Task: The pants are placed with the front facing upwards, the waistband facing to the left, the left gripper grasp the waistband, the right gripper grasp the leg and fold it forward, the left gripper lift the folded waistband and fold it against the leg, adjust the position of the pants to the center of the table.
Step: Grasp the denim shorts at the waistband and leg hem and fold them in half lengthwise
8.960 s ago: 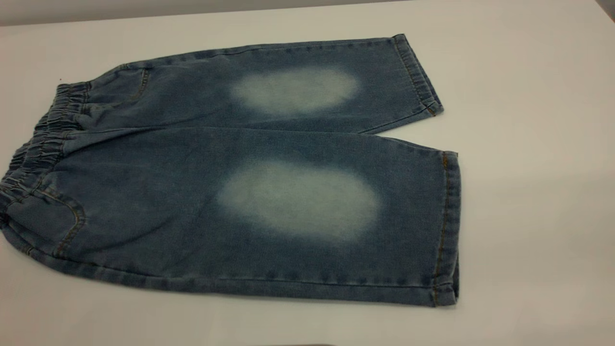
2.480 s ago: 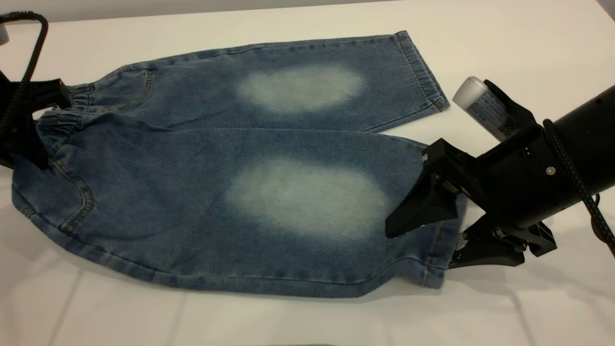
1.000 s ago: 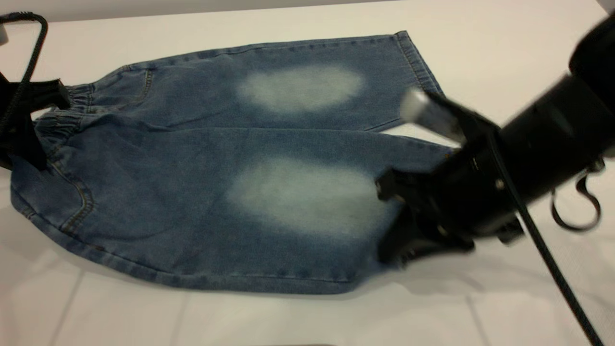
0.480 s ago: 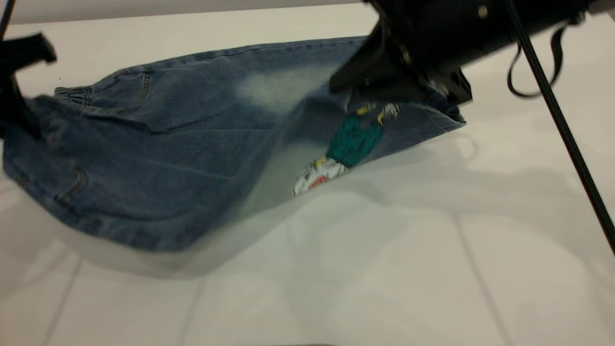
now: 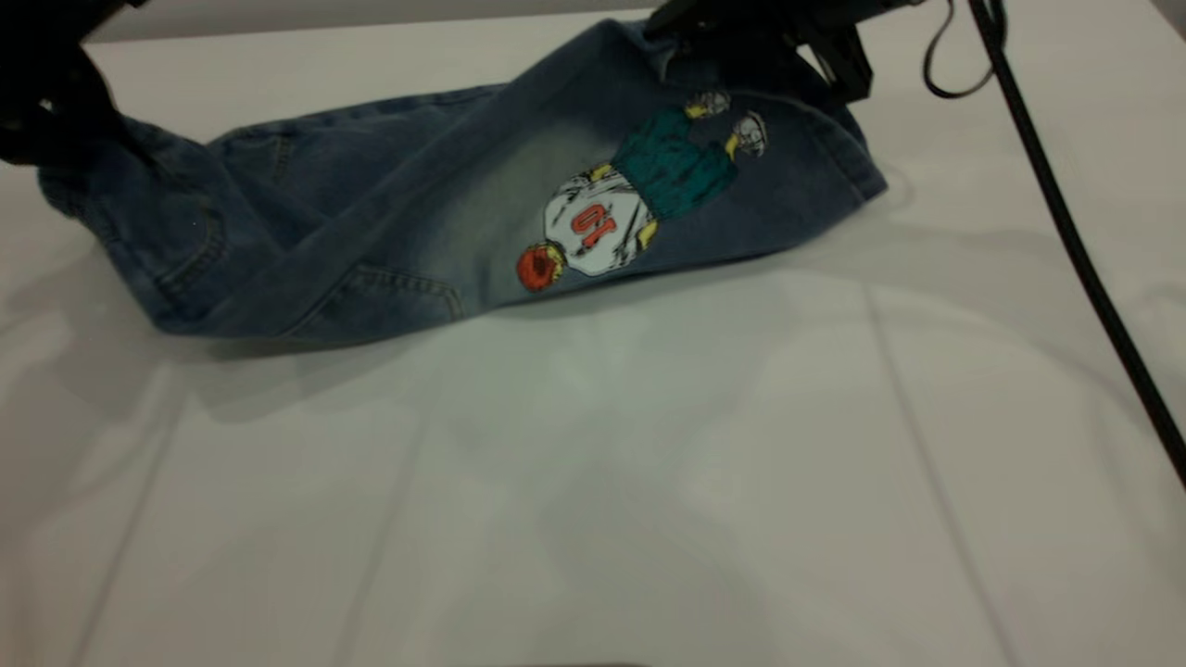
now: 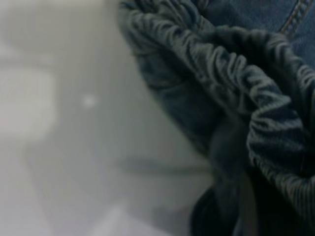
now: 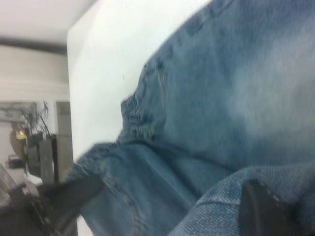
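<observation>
The blue denim pants (image 5: 389,222) lie on the white table (image 5: 593,482) with the near half lifted and turned over toward the far half. The raised leg (image 5: 788,176) shows its back, with a cartoon basketball player print (image 5: 621,208) and a back pocket (image 5: 398,287). My right gripper (image 5: 732,42) is shut on the leg's hem at the far right; one dark finger (image 7: 263,214) presses into the denim. My left gripper (image 5: 83,130) is shut on the gathered waistband (image 6: 231,69) at the far left, held above the table. The far leg (image 7: 256,98) lies flat underneath.
A black cable (image 5: 1066,232) hangs from the right arm and crosses the table's right side. The bare tabletop stretches across the whole near half. The table's far edge (image 5: 371,18) runs just behind the pants. The left gripper (image 7: 69,194) also shows far off in the right wrist view.
Both grippers closed on the near leg hem and the waistband, then rose and swung toward the far side. The near half turned over, so the cartoon print now faces up.
</observation>
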Motion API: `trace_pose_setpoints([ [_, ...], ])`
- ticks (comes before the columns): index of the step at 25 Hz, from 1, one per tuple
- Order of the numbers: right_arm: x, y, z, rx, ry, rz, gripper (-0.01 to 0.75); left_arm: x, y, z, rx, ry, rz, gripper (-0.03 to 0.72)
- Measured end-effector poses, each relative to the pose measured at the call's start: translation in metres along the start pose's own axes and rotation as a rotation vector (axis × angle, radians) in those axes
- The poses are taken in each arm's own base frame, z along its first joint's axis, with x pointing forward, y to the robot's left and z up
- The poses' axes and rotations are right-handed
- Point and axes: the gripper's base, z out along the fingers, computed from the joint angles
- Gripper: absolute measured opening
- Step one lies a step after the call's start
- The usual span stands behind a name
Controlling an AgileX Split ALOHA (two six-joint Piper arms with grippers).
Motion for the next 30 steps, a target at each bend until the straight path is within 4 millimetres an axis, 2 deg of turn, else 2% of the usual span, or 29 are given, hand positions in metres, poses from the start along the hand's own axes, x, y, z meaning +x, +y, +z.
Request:
trace_pose_setpoints([
  [6,-0.026,-0.019,0.022,-0.014,-0.028,0.095,0.034,-0.005,0.0,0.024,0.039,-0.051,-0.251,0.098],
  [11,-0.048,-0.033,0.031,-0.024,-0.065,0.145,0.034,-0.01,0.003,0.037,0.054,-0.125,-0.408,0.099],
  [16,-0.057,-0.039,0.037,-0.002,-0.102,0.191,0.034,-0.011,0.012,0.051,0.037,-0.181,-0.55,0.1],
  [24,-0.067,-0.05,0.033,0.08,-0.196,0.252,0.034,-0.019,0.016,0.054,0.045,-0.287,-0.594,0.101],
  [30,-0.068,-0.051,0.032,0.091,-0.209,0.272,0.041,-0.019,0.018,0.057,0.038,-0.302,-0.589,0.104],
])
